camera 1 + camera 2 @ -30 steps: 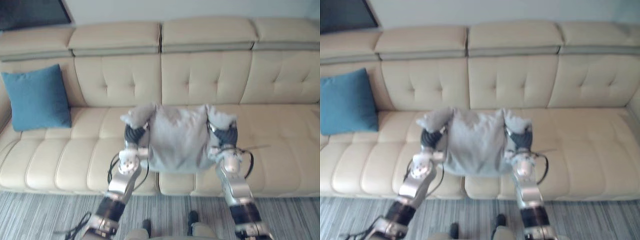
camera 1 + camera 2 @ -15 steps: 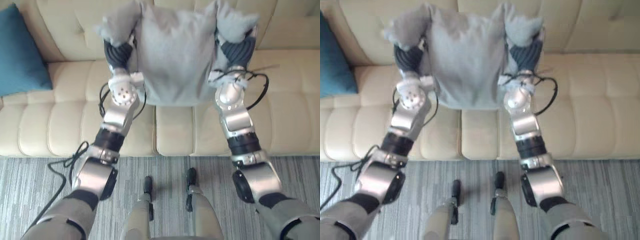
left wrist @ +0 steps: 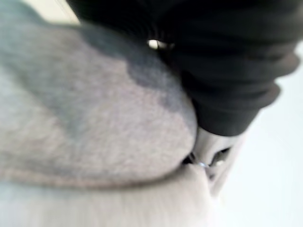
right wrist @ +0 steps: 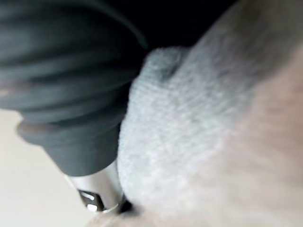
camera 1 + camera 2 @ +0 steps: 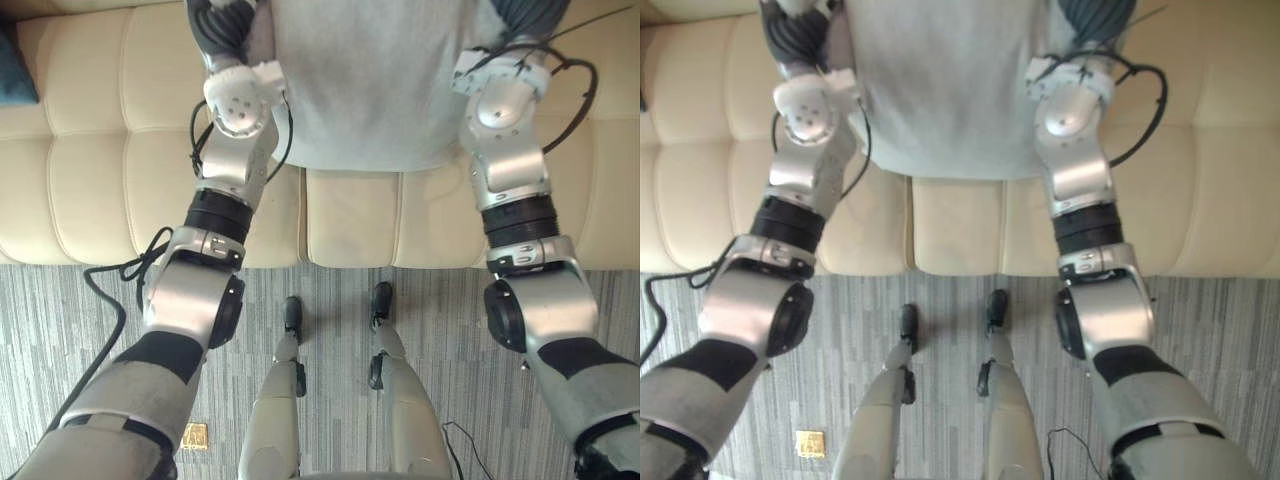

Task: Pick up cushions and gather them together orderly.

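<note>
Grey cushion (image 5: 370,80) looks to be going down on the cream sofa (image 5: 90,150), squeezed btwn both hands. The left hand (image 3: 232,66) is on its left side and the right hand (image 4: 66,66) on its right, both near the upper corners. The lower hem is over the seat.

In the wrist views the fabric bulges up against each dark ribbed cover and the hands are sunk into the stuffing. Can't tell whether either hand is curled onto the cloth or just pressed flat against it.

Step in hand, as I read it: pick-up is done, the carry is over and placement is under way.

A dark-blue corner (image 5: 12,75) shows at the sofa's far left, prob. another cushion, well apart from the grey one.

Next move calls for:
- opening both hands further and drawing them apart evenly to let go of the cushion
- leaving it on the middle of the sofa, well apart from the blue one

Soft filling means it could sag or slip if one side eases off first.
</note>
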### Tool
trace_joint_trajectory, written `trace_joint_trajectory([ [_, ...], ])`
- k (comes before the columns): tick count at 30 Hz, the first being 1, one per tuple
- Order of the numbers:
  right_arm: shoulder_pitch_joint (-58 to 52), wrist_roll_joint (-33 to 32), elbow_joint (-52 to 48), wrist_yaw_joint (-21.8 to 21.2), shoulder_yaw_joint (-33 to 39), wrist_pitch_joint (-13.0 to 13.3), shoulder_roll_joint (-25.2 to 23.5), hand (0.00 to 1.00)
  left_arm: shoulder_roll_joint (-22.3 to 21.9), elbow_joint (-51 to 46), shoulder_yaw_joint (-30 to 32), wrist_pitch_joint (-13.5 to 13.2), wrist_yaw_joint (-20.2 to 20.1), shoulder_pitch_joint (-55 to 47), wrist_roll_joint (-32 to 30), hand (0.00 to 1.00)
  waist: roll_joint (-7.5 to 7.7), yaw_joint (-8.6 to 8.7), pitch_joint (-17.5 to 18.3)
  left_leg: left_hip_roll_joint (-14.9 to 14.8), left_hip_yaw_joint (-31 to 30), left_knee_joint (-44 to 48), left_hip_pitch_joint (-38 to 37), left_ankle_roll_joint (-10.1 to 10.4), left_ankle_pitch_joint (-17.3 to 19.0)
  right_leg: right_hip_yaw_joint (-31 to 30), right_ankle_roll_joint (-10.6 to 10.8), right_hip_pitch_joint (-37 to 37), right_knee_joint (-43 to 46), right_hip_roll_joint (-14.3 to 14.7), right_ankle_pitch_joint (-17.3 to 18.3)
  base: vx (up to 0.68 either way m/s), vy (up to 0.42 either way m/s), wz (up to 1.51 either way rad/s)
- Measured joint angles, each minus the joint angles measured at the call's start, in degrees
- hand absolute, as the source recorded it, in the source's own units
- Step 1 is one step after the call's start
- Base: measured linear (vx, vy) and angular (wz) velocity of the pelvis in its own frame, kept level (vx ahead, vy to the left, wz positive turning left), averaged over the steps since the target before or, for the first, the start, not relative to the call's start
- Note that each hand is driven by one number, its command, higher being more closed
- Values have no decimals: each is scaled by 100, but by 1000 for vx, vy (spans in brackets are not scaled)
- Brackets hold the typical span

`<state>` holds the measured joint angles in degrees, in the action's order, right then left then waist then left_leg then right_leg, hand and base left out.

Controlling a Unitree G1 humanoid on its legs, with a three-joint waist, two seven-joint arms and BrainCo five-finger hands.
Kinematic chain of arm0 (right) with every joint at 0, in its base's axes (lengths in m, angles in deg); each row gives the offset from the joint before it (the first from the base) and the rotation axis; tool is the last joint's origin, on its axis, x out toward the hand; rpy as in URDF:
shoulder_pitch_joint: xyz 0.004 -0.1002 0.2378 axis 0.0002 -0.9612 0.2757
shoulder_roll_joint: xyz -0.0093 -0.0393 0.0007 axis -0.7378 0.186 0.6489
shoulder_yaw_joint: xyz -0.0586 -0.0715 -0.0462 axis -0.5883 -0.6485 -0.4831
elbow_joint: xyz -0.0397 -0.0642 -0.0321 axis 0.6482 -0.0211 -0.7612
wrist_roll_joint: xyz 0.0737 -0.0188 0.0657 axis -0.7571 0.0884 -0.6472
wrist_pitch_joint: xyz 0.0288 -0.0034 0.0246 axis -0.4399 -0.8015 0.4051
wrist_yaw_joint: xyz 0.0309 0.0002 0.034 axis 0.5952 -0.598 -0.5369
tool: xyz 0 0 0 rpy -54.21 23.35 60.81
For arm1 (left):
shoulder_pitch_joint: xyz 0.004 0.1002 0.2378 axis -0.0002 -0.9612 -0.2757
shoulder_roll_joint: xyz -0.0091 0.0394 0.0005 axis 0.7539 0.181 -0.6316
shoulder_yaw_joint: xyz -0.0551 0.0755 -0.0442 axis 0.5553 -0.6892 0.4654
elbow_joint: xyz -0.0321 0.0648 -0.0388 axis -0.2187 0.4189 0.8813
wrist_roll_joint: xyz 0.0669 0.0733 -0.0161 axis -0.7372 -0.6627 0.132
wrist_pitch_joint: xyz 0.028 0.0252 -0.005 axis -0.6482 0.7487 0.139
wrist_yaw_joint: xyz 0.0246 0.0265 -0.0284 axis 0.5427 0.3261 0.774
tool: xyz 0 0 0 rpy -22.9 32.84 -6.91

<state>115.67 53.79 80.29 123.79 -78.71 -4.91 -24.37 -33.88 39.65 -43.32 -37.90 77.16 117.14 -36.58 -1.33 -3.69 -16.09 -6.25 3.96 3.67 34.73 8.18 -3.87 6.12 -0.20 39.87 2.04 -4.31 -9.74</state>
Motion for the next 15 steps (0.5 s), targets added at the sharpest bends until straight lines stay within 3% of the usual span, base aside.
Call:
trace_joint_trajectory([
  [4,427,-537,595,-287,-55,2,450,0,299,182,-8,12,-248,198,126,0,1,-10,-1,-6,2,-51,-17,-1,0,23,0,-2,0,1,0,-2,-1,1],
  [7,642,-708,903,-843,-78,-29,1136,0,790,220,141,5,-604,306,168,0,0,-10,-11,-15,2,-71,-55,-1,0,74,1,-63,0,0,0,-2,-4,5],
  [10,663,-1177,1029,-1032,-31,-94,1701,0,1198,254,454,2,-800,299,673,0,-3,-3,-66,-20,-1,-87,-184,-1,1,120,1,-204,0,1,1,8,-7,5],
  [15,113,-2072,642,-1007,267,-123,1677,0,1293,-71,955,-2,-882,-339,1156,0,-4,15,-70,-23,15,-102,-428,-3,3,96,2,-470,-75,16,1,9,-7,0],
])
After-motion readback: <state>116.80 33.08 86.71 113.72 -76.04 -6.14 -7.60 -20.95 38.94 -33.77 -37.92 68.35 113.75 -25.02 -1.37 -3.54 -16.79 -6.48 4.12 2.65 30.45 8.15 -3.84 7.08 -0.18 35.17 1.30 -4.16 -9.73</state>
